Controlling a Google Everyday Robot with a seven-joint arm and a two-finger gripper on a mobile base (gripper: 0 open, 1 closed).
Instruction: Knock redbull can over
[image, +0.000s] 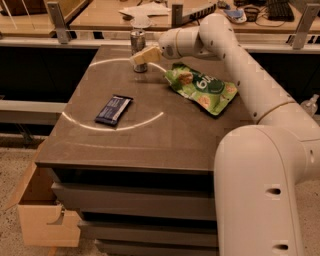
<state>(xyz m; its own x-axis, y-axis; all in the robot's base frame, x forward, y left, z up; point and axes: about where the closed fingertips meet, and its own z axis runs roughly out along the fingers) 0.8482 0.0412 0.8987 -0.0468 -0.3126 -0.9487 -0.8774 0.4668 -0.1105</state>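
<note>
The redbull can (138, 44) stands upright near the far edge of the dark table (165, 135), slim and silver-grey. My gripper (141, 56) reaches in from the right on the white arm, and its tan fingers lie against the can's lower right side, covering part of it. A flat dark blue wrapped bar (114, 110) lies at the table's left middle. A green chip bag (202, 88) lies to the right of the can, under the arm.
A white arc shows on the tabletop (125, 125). A rail with metal posts (55, 22) runs behind the table, and a wooden desk with papers stands beyond it. An open cardboard box (37, 210) sits on the floor at the lower left.
</note>
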